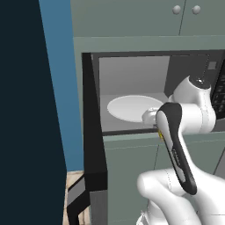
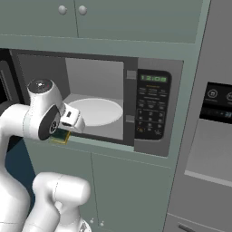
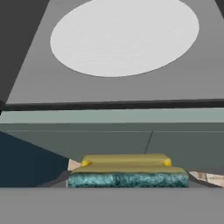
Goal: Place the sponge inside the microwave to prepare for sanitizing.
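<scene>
One thing carried: the small rectangular yellow sponge with a dark green scrubbing layer (image 3: 127,171) sits in the claw (image 2: 63,132), just outside the front edge of the oven opening and a little below its sill.
Claw state: closed on the sponge. In the hand view the sponge lies across the bottom, where the finger tips should be, and in the right base view a yellow corner shows under the white hand.
Microwave: the large black-fronted microwave with a pale grey cavity (image 2: 128,97) is built into the grey-green cabinets. Its dark door (image 1: 93,127) is swung fully open to the left.
Turntable: the round white plate (image 1: 132,108) lies flat on the cavity floor, with nothing on it.
Step in hand: I judge it is the carrying of the sponge toward the opening. The placing is not yet done.
Next move: it seems the hand must rise a little over the sill, then go forward into the cavity, so the sponge comes above the plate before the release. The sill and the right wall of the cavity are close, so the arm has little room.
Keypad: the side panel with a green display (image 2: 152,105) is right of the opening.
Room: grey-green upper cabinets with round knobs (image 2: 71,9), a blue wall (image 1: 59,79) at the left, a second dark-paneled appliance (image 2: 218,100) at the right.
</scene>
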Available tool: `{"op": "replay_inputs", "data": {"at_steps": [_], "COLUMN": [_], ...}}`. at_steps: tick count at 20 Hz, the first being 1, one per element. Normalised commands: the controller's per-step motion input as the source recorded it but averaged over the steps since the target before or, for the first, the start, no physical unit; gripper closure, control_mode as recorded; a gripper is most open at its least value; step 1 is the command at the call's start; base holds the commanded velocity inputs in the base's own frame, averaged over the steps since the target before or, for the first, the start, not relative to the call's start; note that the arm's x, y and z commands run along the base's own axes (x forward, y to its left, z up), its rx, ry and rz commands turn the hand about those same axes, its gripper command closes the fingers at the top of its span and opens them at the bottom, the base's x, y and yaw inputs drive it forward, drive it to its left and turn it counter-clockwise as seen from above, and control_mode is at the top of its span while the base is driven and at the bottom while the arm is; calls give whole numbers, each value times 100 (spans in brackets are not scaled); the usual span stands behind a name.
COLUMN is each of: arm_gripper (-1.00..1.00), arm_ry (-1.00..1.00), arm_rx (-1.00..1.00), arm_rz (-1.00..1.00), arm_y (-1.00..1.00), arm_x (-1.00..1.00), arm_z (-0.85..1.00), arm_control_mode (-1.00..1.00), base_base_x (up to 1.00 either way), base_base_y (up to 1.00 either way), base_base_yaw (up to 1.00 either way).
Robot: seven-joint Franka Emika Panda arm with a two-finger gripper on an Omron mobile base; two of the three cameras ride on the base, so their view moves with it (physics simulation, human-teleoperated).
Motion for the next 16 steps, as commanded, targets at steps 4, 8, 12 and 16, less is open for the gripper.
{"op": "replay_inputs", "data": {"at_steps": [4, 8, 12, 16], "arm_gripper": [100, 100, 100, 100], "arm_ry": [-20, -18, -10, -7], "arm_rx": [-1, -2, -5, -3], "arm_rz": [0, 0, 0, 0], "arm_y": [0, 0, 0, 0], "arm_x": [4, 16, 30, 42], "arm_z": [25, 5, 10, 2], "arm_control_mode": [-100, -100, -100, -100], "base_base_x": [0, 0, 0, 0], "base_base_y": [0, 0, 0, 0], "base_base_yaw": [0, 0, 0, 0]}}
